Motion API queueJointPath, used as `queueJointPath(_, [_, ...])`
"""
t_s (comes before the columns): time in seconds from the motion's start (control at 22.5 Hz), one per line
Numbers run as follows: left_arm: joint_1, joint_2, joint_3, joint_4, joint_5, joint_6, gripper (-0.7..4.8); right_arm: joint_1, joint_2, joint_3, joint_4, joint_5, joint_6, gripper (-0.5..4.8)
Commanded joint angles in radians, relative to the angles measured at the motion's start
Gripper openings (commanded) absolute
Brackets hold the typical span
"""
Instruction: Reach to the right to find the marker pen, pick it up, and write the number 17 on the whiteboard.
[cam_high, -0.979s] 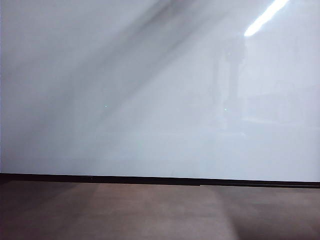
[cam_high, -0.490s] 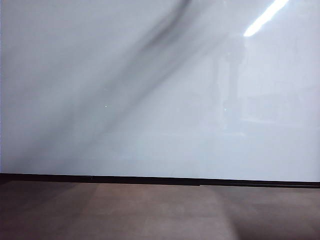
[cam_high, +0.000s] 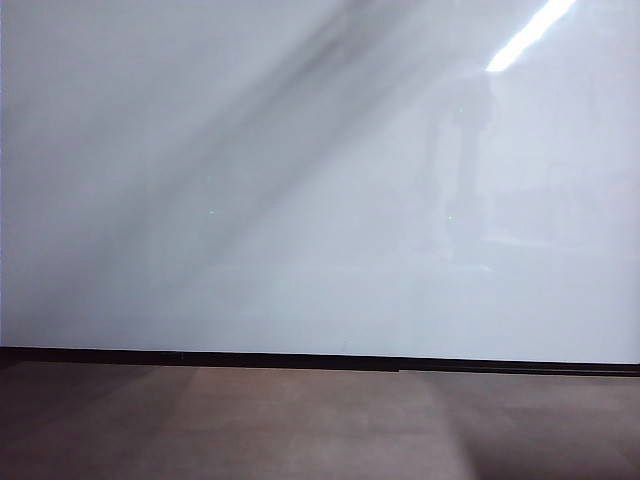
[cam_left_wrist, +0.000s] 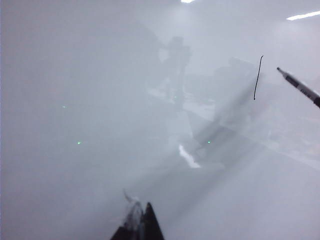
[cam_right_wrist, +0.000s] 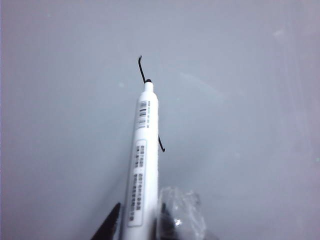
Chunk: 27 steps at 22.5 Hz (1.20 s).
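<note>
On the whiteboard (cam_right_wrist: 240, 100), my right gripper (cam_right_wrist: 137, 222), clamped on the marker pen (cam_right_wrist: 142, 155), hovers beside the drawn stroke (cam_left_wrist: 258, 77); my left gripper (cam_left_wrist: 140, 225) waits apart, seemingly together. A misjudged approach could crowd the seven into that stroke.

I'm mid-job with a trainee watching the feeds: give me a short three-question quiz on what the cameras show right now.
1. True or false: the right tool holds the marker pen.
2. What is already drawn on the whiteboard? A) one black stroke B) a full 17 C) nothing
3. Which view shows neither the pen nor the stroke?

Key: 1. True; the tip hovers beside the stroke. 2. A. 3. The exterior view; the left tool, carrying nothing, hangs off the board.
</note>
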Motion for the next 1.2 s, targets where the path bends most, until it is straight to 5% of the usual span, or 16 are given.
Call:
queueJointPath(0.04, [0.001, 0.001, 0.007, 0.017, 0.003, 0.005, -0.05, -0.018, 0.004, 0.041, 0.018, -0.001, -0.028, -0.05])
queueJointPath(1.2, [0.001, 0.006, 0.007, 0.021, 0.004, 0.005, -0.05, -0.16, 0.081, 0.15, -0.068, 0.003, -0.008, -0.05])
